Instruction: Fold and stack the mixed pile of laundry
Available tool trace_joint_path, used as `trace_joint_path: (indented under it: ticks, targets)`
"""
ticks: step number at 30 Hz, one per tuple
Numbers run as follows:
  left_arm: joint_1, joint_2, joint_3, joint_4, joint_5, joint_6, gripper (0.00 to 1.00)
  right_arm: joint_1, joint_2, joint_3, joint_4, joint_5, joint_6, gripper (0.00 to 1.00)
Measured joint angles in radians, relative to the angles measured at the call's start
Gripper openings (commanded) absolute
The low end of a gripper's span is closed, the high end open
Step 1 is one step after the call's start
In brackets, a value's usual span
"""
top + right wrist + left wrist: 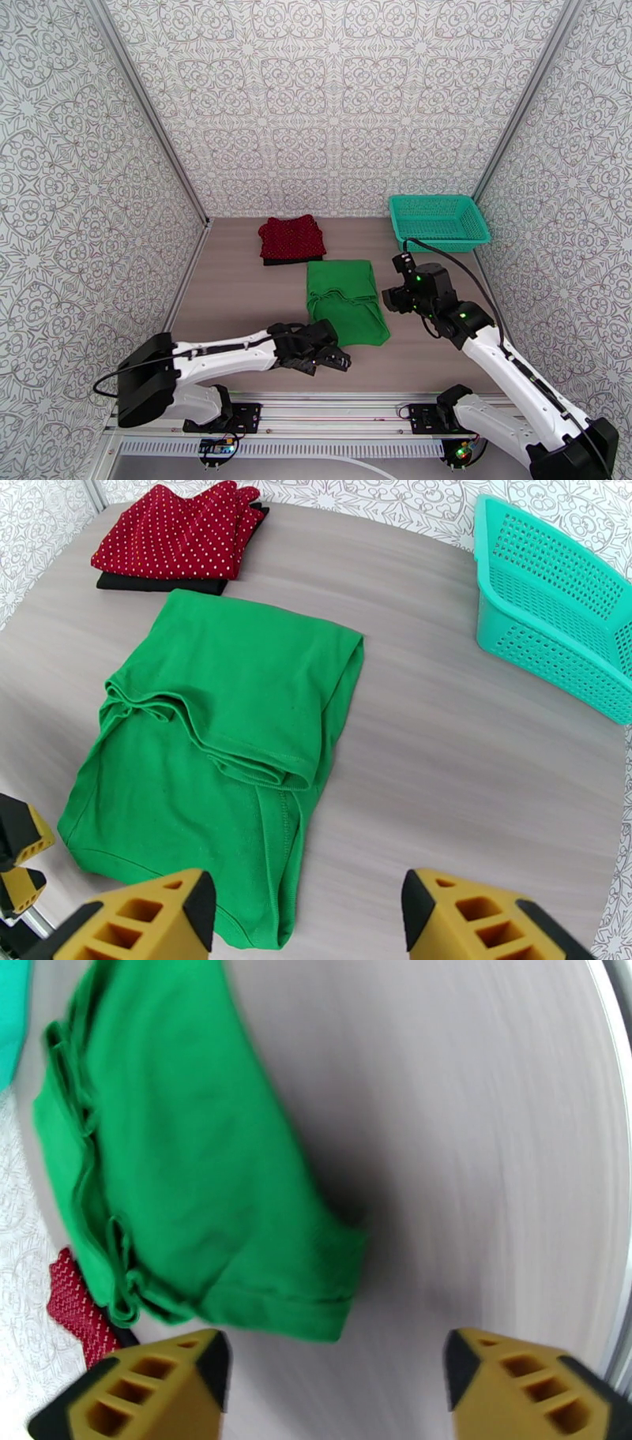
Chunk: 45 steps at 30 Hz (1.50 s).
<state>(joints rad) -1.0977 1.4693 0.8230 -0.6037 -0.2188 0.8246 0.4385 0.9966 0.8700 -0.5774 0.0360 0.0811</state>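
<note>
The bright green garment (346, 300) lies half-folded mid-table, with bunched folds across its middle (229, 740). Behind it the dark red dotted garment (292, 237) rests folded on top of the black one (272, 260). My left gripper (333, 360) hovers at the green cloth's near left corner, open with nothing between its fingers (336, 1370). In that wrist view the green garment (182, 1157) lies just ahead of the fingertips. My right gripper (393, 300) stands open beside the cloth's right edge, empty (308, 914). The red garment (178, 531) and the black one (150, 583) lie far beyond it.
A teal mesh basket (438, 221) stands at the back right, also seen as the basket (553, 614) to the right of the green cloth. Patterned walls enclose the table on three sides. Bare tabletop lies left of the green garment.
</note>
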Motion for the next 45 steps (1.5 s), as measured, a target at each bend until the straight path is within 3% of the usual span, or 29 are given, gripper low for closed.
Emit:
trace_joint_path:
  ticks: [13,16,24,28,37,45]
  targets:
    - [0.058,0.083,0.0,0.112,0.023,0.049,0.73,0.0,0.003,0.0,-0.007,0.001,0.0,0.67]
    - [0.064,0.105,-0.001,0.15,0.022,0.06,0.53,0.0,0.016,0.0,-0.007,0.001,0.0,0.67]
    - [0.072,0.143,0.004,0.158,0.042,0.058,0.27,0.0,0.024,-0.001,-0.006,0.004,-0.001,0.66]
    - [0.089,0.177,0.045,0.118,0.04,0.021,0.0,0.0,0.018,-0.019,-0.006,0.004,-0.009,0.66]
    - [0.124,0.153,0.05,0.069,-0.02,-0.125,0.0,0.0,-0.023,-0.026,-0.014,-0.084,-0.129,0.69]
    - [0.08,-0.032,-0.019,0.061,-0.084,-0.233,0.0,0.041,0.018,0.117,-0.2,-0.137,-0.463,0.66]
